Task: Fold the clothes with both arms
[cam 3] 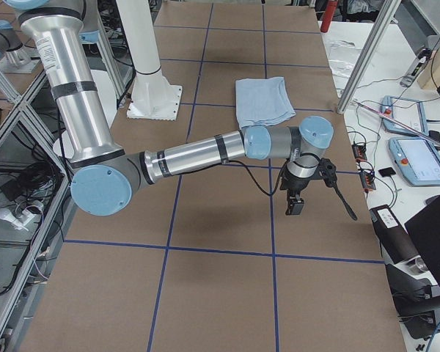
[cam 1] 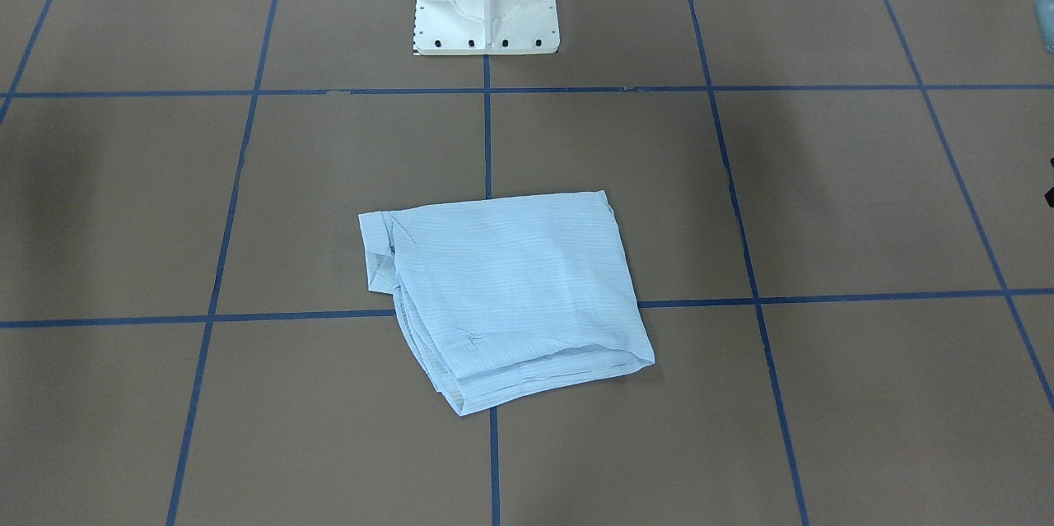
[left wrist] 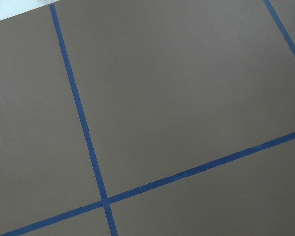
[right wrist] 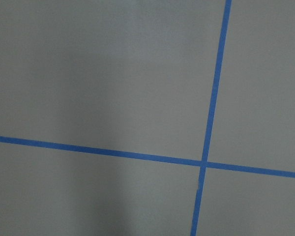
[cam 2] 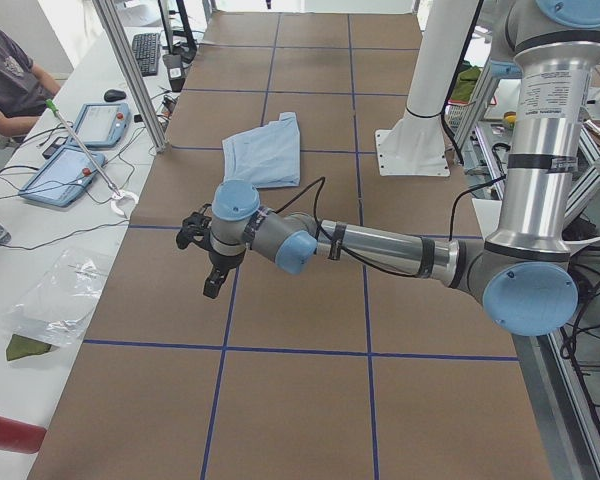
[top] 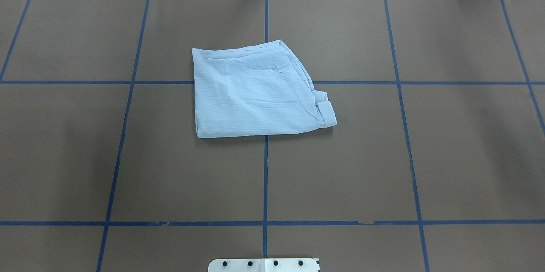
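The brown surface (top: 340, 157) is widest, and over its two ends reach my two arms, left arm (cam 2: 380, 243) and right arm (cam 3: 191, 155). One shirt (top: 255, 93) lies mid-surface, folded to a rough rectangle, well apart from both. It looks thin, light and limp, so layers may slip; I would pinch every layer at a folded corner, not the one loose cuff (top: 325, 109). My left fingers (cam 2: 213, 284) and right fingers (cam 3: 294, 205) touch no cloth; both are spread wide
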`<action>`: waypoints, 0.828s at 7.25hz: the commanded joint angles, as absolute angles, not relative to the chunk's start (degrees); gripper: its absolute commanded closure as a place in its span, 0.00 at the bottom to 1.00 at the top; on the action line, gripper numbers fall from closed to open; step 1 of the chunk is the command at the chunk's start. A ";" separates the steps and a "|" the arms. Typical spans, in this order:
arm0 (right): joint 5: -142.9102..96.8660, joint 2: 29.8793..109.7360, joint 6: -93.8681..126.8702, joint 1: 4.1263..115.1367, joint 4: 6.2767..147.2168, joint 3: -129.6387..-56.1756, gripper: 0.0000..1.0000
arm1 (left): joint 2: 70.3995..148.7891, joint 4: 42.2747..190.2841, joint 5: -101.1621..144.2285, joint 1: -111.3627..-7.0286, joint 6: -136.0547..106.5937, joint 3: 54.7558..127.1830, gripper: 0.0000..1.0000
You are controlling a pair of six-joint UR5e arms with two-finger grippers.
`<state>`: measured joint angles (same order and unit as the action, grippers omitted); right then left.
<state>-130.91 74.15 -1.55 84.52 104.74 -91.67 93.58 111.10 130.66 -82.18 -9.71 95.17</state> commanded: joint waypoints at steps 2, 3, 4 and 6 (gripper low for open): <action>-130.52 76.46 -1.50 81.14 102.21 -94.04 0.00 | 89.41 111.09 134.02 -81.74 -10.90 99.12 0.00; -130.87 76.46 -1.23 79.91 101.96 -93.78 0.00 | 89.47 111.62 133.42 -81.39 -10.81 99.14 0.00; -131.39 76.55 -1.32 79.72 101.87 -94.21 0.00 | 90.43 111.97 133.07 -81.39 -10.72 98.97 0.00; -130.96 75.77 -1.32 79.80 102.30 -96.05 0.00 | 91.58 111.97 132.36 -81.39 -10.81 98.53 0.00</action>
<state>-131.25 76.31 -1.43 79.87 101.96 -94.58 90.97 111.91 132.60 -81.42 -10.79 98.77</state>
